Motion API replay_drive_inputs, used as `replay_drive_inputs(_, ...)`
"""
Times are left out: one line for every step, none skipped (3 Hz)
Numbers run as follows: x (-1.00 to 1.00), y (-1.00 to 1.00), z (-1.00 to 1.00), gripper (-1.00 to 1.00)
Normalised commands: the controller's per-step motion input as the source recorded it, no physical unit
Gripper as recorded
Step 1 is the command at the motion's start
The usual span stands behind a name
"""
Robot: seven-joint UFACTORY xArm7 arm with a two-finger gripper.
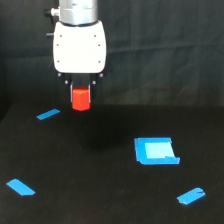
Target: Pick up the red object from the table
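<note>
The red object is a small bright red-orange block held between the dark fingers of my gripper. The gripper hangs from a white housing in the upper left of the exterior view. The block is up off the black table, well above its surface. The fingers are mostly hidden against the dark background, only their upper parts show beside the block.
A blue square patch lies on the table to the exterior view's right. Blue tape strips lie at the left back, front left and front right. A dark curtain hangs behind.
</note>
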Motion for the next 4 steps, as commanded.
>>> replay_drive_inputs(-0.04, 0.05, 0.1, -1.0)
replay_drive_inputs(0.07, -0.1, -0.04, -1.0)
replay_drive_inputs(0.03, -0.06, -0.02, -0.94)
replay_drive_inputs(-0.07, -0.03, 0.1, -0.9)
